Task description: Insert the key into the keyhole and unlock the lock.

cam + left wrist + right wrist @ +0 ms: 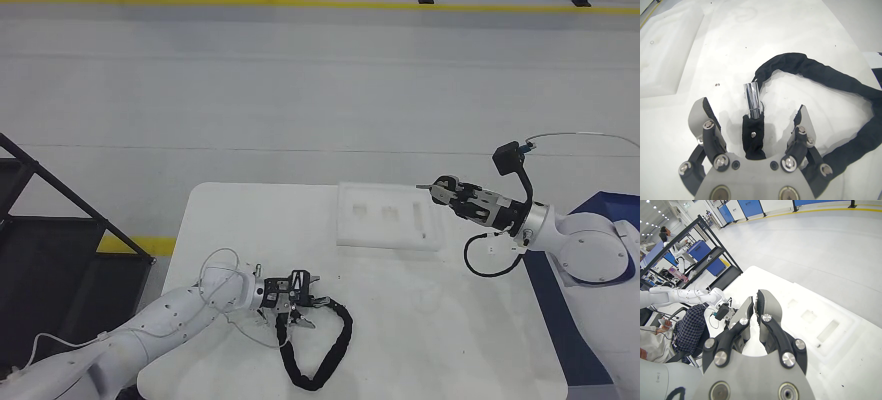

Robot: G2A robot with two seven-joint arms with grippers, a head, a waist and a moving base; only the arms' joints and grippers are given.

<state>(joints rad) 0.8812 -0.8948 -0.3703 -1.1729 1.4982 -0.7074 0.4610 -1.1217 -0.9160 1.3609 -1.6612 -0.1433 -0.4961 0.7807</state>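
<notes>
Bright, even overhead light washes the white table (430, 310) almost featureless. Soft, faint shadows hug the black chain lock (829, 79), whose chrome cylinder (752, 98) carries streaked glare. Wrist views bow straight lines at their edges.

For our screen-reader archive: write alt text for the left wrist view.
The left arm's open end effector straddles the shiny chrome cylinder at one end of a black fabric-sleeved chain lock, which curls across the white table. A white foam tray sits nearby.
</notes>
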